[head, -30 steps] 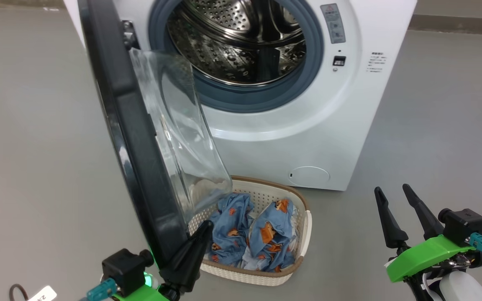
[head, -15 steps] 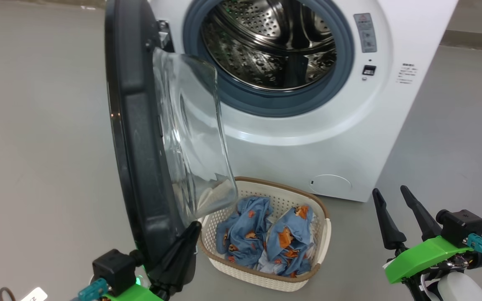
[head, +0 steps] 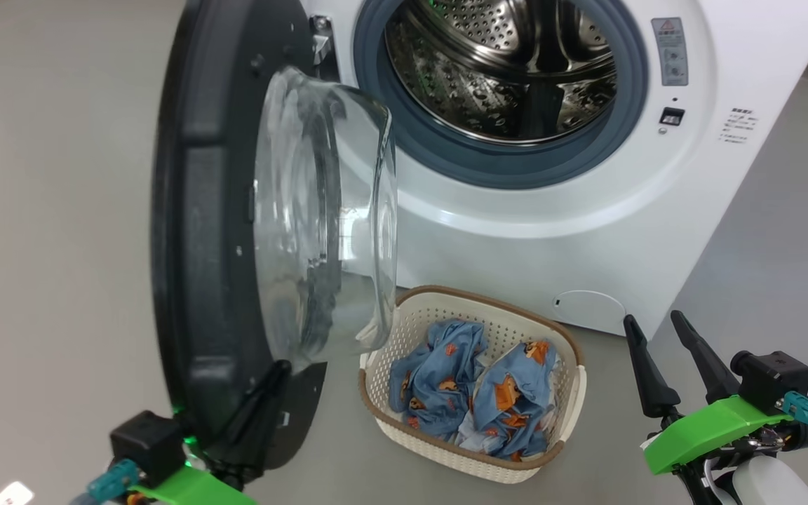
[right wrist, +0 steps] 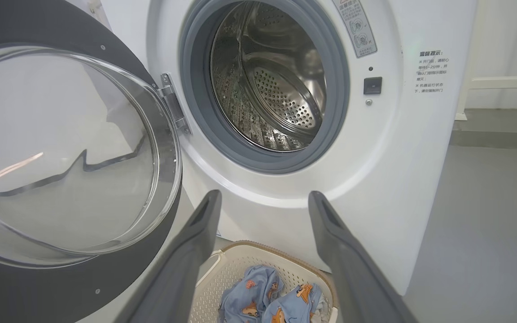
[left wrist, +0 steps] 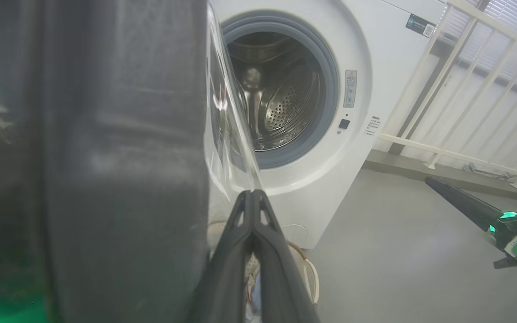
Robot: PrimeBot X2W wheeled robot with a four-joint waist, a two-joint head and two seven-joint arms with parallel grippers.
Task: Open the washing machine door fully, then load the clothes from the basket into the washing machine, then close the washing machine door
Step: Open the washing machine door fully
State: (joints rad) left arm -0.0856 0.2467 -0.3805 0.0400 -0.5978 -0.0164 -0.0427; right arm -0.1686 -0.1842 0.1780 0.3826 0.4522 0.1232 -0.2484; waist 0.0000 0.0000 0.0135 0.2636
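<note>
The white washing machine (head: pixel 551 231) stands with its steel drum (head: pixel 509 70) exposed. Its round black door (head: pixel 200 231), with the bulging glass bowl (head: pixel 320 224), hangs open to the left, inner face turned toward me. My left gripper (head: pixel 274 372) is shut, fingers lying against the door's lower inner side, nothing between them; in its wrist view the joined fingertips (left wrist: pixel 251 195) sit beside the door (left wrist: pixel 106 157). The basket (head: pixel 446 296) sits on the floor before the machine, holding the blue clothes (head: pixel 474 386). My right gripper (head: pixel 653 320) hovers open right of the basket; in its wrist view the right gripper (right wrist: pixel 264 199) stands above the basket (right wrist: pixel 240 260).
Grey floor stretches around the machine on both sides. A white railing (left wrist: pixel 465 89) runs behind the machine to its right. The round service flap (head: pixel 590 308) is low on the machine's front, just behind the basket.
The door has swung further open to the left, with my shut left gripper against it. The head view has shifted too. My right gripper has stayed open.
</note>
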